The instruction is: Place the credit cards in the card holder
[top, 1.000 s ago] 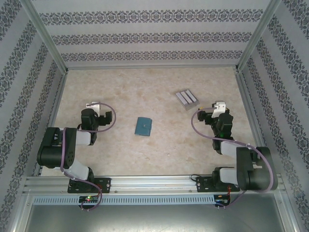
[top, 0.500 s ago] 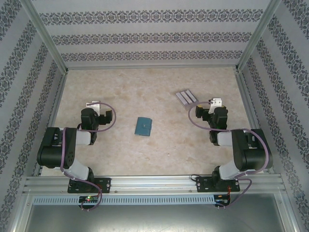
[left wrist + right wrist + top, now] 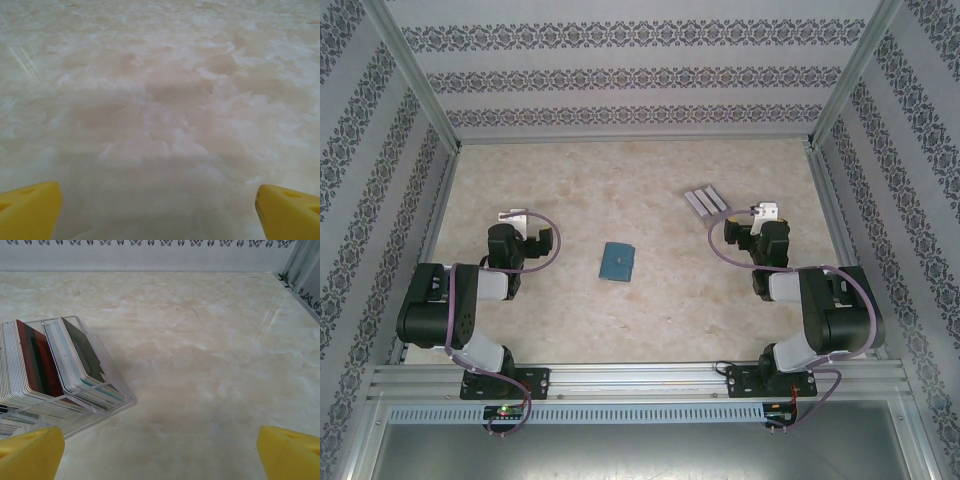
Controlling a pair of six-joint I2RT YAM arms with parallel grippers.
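Marbled beige tabletop [image 3: 660,320]: thin grey credit cards [image 3: 30,365] stand on edge in clear plastic tray [image 3: 120,396], likely for easy pinching. Flat teal card holder [image 3: 618,262] central, seemingly reachable by both arms. Jaws spread wide, nothing held: right gripper [image 3: 160,455], left gripper [image 3: 157,212].

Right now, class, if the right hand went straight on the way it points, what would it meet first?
Probably the clear tray holding the credit cards: its near corner lies just ahead of one finger of the right hand. Mid-line, the table looks free up to the wall.
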